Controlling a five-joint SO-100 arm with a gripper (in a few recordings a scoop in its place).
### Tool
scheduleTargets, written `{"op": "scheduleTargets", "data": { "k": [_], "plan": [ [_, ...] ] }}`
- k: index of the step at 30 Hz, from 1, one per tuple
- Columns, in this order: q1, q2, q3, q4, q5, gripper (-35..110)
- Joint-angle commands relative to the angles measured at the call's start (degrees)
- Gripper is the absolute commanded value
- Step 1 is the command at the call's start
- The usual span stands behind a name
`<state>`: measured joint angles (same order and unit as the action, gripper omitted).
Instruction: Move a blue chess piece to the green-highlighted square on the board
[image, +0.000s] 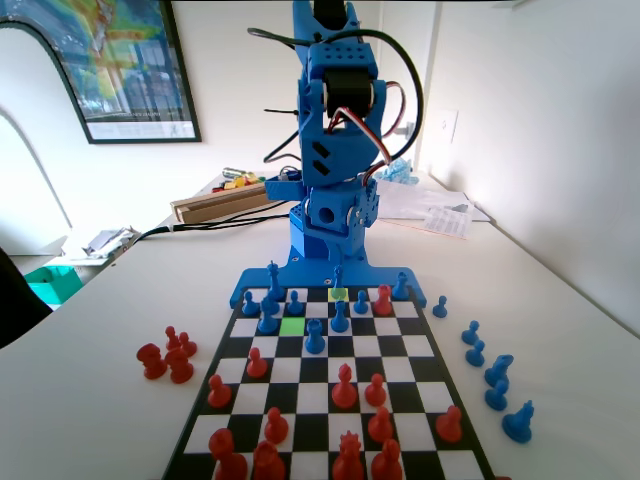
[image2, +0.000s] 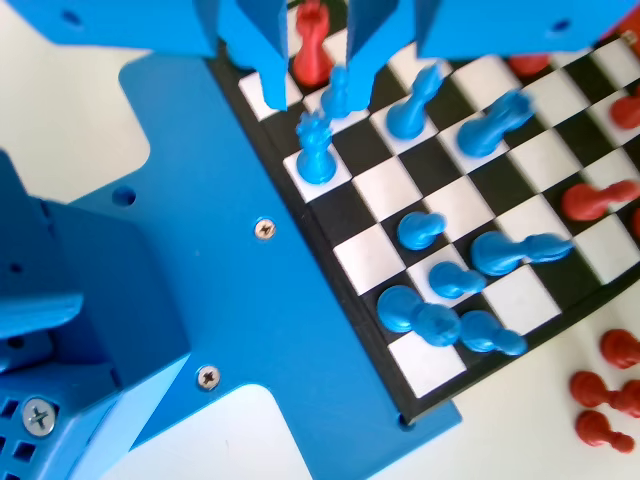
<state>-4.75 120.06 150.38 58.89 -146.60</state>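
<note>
— White tabletop, a framed poster (image: 118, 65) on the wall behind. From the fixed view, where's the blue chess piece (image: 338, 277)?

— In the far row of the board (image: 315, 398), right at the foot of the blue arm (image: 335, 130). It's slim and pointed, and as far as I can tell it stands on the paler yellow-green square (image: 338, 295).

— And the green-highlighted square (image: 292, 325)?

— Nearer the camera than that piece and a little to its left, apart from it. A blue piece with a notched top stands just nearer and to the right of the green.

— Anything off the board?

— Loose red pieces (image: 168, 356) well left of the piece, loose blue pieces (image: 492, 375) well right of it, all on the table.

— Now the wrist view.

— The gripper (image2: 314, 92) hangs from the top edge with its two fingers (image2: 268, 55) spread. A small blue pawn stands upright in the gap between them. It sits close against the right finger, maybe touching, though blur keeps me from being sure. White square shows between the pawn and the left finger, so nothing is pinched.

— What's around the pawn there?

— The blue chess piece, crown-topped, just below and left of it, on the board's edge row. A red piece (image2: 312, 52) above it, also between the fingers. More blue pieces (image2: 412, 104) off to its right.
</note>
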Motion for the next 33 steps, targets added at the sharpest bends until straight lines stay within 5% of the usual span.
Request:
{"op": "scheduleTargets", "data": {
  "k": [1, 33],
  "plan": [
    [-0.53, 0.35, 0.62, -0.79, -0.53, 12],
    [-0.18, -5.45, 4.22, -10.63, -0.88, 12]
  ]
}}
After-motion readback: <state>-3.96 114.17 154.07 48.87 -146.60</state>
